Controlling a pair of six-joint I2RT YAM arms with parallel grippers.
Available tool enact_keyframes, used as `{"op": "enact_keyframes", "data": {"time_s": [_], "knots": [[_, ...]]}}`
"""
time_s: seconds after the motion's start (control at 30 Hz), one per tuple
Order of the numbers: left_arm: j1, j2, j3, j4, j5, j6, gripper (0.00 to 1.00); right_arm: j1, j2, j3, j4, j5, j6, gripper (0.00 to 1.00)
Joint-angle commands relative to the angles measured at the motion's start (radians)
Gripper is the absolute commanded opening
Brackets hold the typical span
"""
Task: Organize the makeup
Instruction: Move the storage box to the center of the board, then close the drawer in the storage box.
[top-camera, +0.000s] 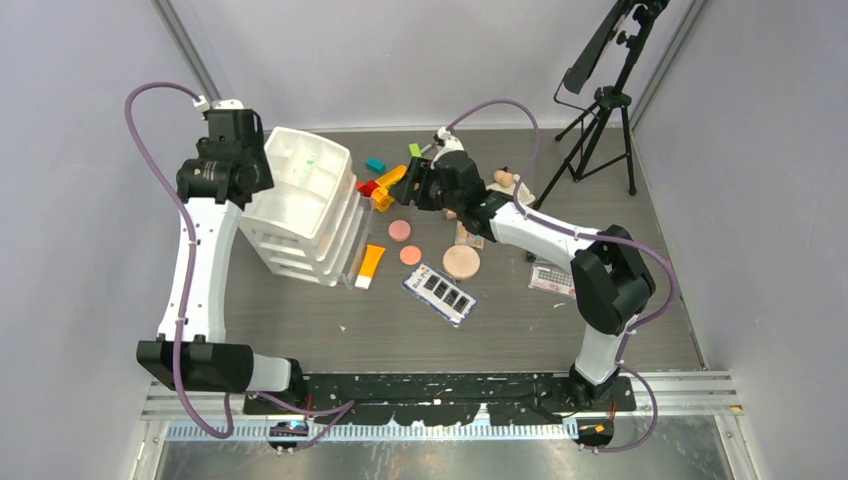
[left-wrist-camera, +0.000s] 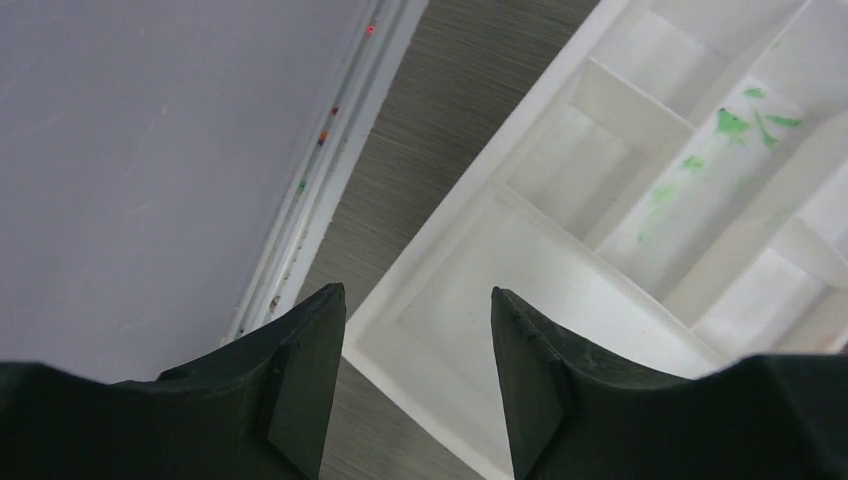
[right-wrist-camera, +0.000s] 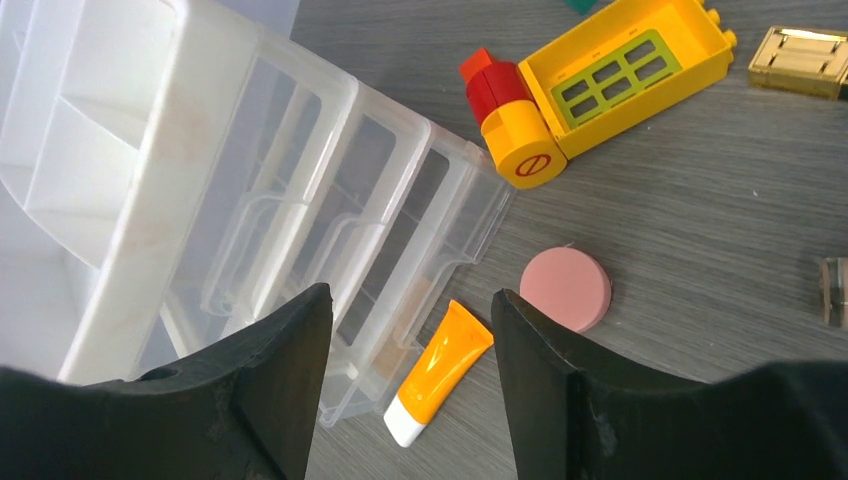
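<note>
I find my left gripper (left-wrist-camera: 418, 300) parted and empty above the white plastic compartment organiser (left-wrist-camera: 630, 100). My right gripper (right-wrist-camera: 410, 300) is likewise parted and empty, above the table to one side of the orange squeeze tube with white cap (right-wrist-camera: 440, 372), which lies on the grey table (right-wrist-camera: 700, 200) just beside the organiser's front. A round pink compact (right-wrist-camera: 566, 288) lies near it.

Pale lilac walls (top-camera: 380, 50), grey wood-grain tabletop (top-camera: 330, 330), black tripod (top-camera: 606, 110) in far right corner
</note>
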Motion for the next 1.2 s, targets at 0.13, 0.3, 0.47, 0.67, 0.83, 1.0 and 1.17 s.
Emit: {"op": "enact_keyframes", "data": {"time_s": [0.13, 0.3, 0.47, 0.67, 0.83, 1.0, 1.17], "knots": [[0.009, -0.062, -0.078, 0.06, -0.089, 0.049, 0.55, 0.012, -0.027, -0.07, 0.084, -0.063, 0.054, 0.65], [0.011, -0.056, -0.086, 0.069, -0.064, 0.048, 0.53, 0.057, 0.021, -0.079, 0.127, -0.054, 0.101, 0.64], [0.01, -0.048, -0.11, 0.08, -0.022, 0.047, 0.51, 0.084, 0.095, -0.053, 0.1, 0.09, 0.17, 0.56], [0.011, -0.036, -0.113, 0.085, 0.023, 0.039, 0.5, 0.093, 0.192, 0.027, -0.02, 0.205, 0.209, 0.5], [0.011, -0.042, -0.132, 0.111, 0.158, 0.03, 0.47, 0.102, 0.268, 0.075, 0.041, 0.116, 0.215, 0.5], [0.011, -0.03, -0.153, 0.117, 0.229, 0.013, 0.45, 0.116, 0.335, 0.147, 0.074, 0.071, 0.229, 0.5], [0.011, -0.018, -0.156, 0.111, 0.254, 0.01, 0.44, 0.12, 0.398, 0.212, 0.079, 0.007, 0.263, 0.5]]}}
